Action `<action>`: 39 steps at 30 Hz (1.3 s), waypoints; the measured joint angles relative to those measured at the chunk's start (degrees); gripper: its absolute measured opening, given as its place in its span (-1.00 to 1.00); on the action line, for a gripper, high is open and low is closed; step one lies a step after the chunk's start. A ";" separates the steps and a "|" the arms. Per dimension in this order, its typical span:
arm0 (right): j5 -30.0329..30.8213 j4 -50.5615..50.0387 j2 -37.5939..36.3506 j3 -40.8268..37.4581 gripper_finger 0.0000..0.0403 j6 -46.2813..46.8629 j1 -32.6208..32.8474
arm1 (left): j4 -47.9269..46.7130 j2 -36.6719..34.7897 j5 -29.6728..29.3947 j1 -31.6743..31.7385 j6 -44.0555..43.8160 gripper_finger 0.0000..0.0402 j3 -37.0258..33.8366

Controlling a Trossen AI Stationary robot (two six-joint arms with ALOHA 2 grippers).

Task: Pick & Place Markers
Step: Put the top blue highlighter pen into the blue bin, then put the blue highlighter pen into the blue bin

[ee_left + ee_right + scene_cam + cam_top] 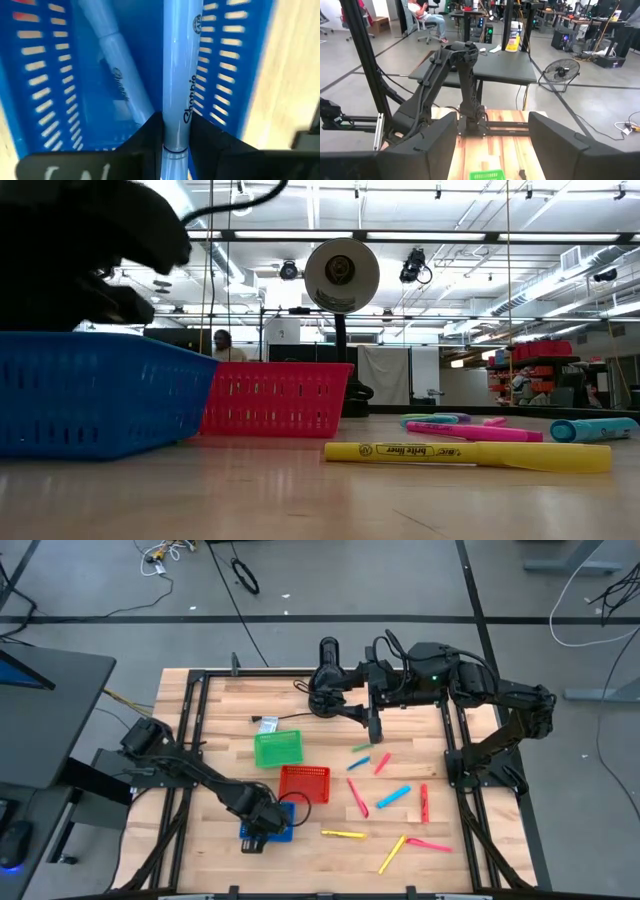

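My left gripper (265,825) points down into the blue basket (262,833) at the table's near left and is shut on a blue marker (178,70). A second blue marker (114,67) lies on the basket's floor beside it. In the low view the left gripper (90,260) is a dark shape above the blue basket (100,395). Several loose markers lie flat on the wood at the right, among them a yellow one (343,834), a pink one (428,844) and a blue one (393,797). My right gripper (492,145) waits open, raised over the far middle. My left gripper pinches the blue marker's barrel near one end (176,131) between its two fingers (150,131). The fingers come from above, pointing down, and lie across the marker. The marker stretches away from the fingers between the basket's walls; I cannot tell whether its far end rests on the floor.
A red basket (303,783) stands next to the blue one, and a green basket (278,748) farther back. A round lamp-like head on a stand (341,275) rises at the far middle. A yellow marker (465,453) lies near the front edge.
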 joint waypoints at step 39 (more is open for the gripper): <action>0.02 -2.03 -2.24 -0.02 0.23 -1.36 -0.35 | 3.41 -7.18 4.77 7.00 -1.02 -0.02 -2.89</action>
